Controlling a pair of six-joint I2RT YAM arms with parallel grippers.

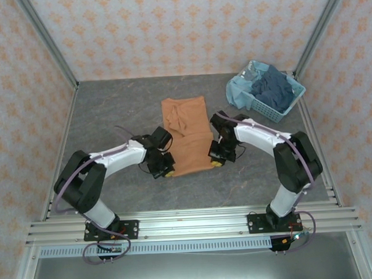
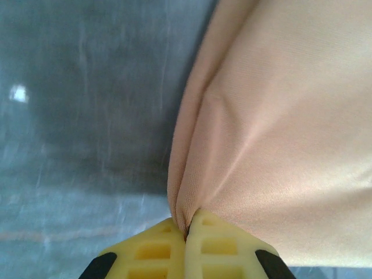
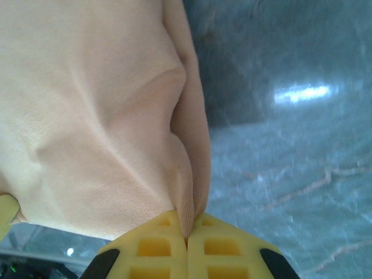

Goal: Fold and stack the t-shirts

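An orange-tan t-shirt (image 1: 187,134) lies partly folded lengthwise in the middle of the grey table. My left gripper (image 1: 165,172) is shut on its near left corner, and the cloth (image 2: 279,145) bunches into the pinch between the yellow fingertips (image 2: 152,253). My right gripper (image 1: 216,162) is shut on the near right corner, with a fold of the shirt (image 3: 87,116) drawn between its yellow fingertips (image 3: 226,250). A dark navy shirt (image 1: 275,89) and a pale blue shirt (image 1: 238,91) sit in and over the basket.
The light blue slotted plastic basket (image 1: 288,107) stands at the back right, near the metal corner post. Patterned walls close the table on three sides. Bare grey tabletop (image 1: 111,118) lies left of the shirt.
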